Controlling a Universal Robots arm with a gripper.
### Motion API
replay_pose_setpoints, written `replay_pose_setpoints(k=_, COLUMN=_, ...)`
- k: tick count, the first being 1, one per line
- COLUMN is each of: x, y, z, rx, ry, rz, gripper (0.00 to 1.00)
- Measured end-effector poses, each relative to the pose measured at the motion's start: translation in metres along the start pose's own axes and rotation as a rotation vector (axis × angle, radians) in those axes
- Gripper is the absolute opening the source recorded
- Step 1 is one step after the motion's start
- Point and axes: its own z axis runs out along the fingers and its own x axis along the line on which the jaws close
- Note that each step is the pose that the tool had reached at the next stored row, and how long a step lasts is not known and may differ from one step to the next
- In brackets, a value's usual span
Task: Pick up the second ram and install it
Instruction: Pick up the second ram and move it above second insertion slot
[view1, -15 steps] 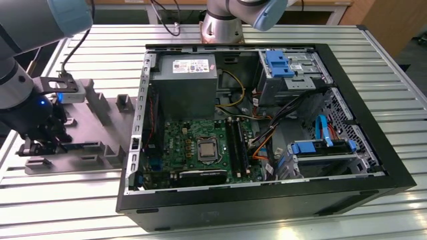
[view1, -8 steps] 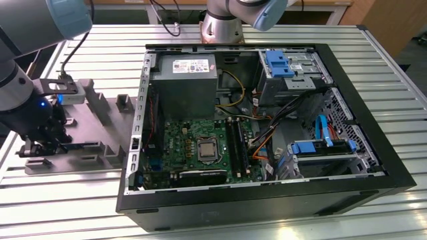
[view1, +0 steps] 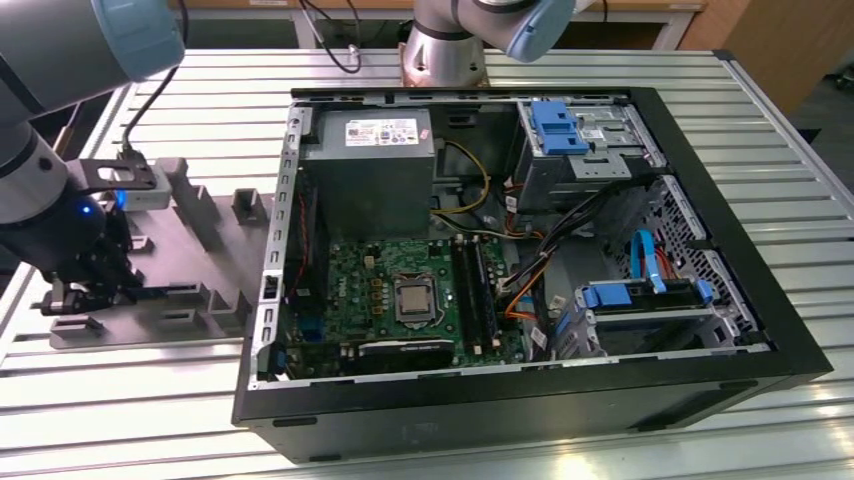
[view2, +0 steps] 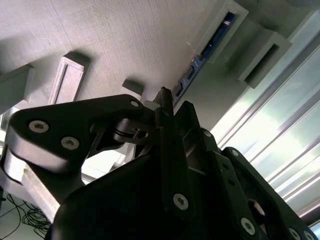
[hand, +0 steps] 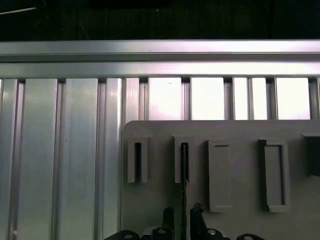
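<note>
Second ram (hand: 183, 187) stands on edge in grey tray (hand: 240, 131) slots. Fingers (hand: 197, 216) narrowly apart, straddling it. Judged light, stiff, fragile: pinch flat faces mid-length, keep it square.

Slatted table (view1: 134, 420) carries grey tray (view1: 187, 255), computer case (view1: 534, 410).

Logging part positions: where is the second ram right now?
The second ram stands on edge in the grey tray, beneath the gripper, at the exterior view's left.
</note>
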Motion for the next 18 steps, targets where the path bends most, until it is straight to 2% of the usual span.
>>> replay_pose_setpoints(k=6, x=0.0001, y=0.0000, z=0.0009, rx=0.0001, ry=-0.0019, rz=0.000, gripper=0.26)
replay_pose_setpoints(k=7, x=0.0000, y=0.0000, z=0.0011, rx=0.0000, ry=-0.0020, rz=0.000, gripper=0.19)
replay_pose_setpoints(k=18, x=0.0001, y=-0.0001, z=0.0021, rx=0.0000, ry=-0.0023, rz=0.000, gripper=0.14)
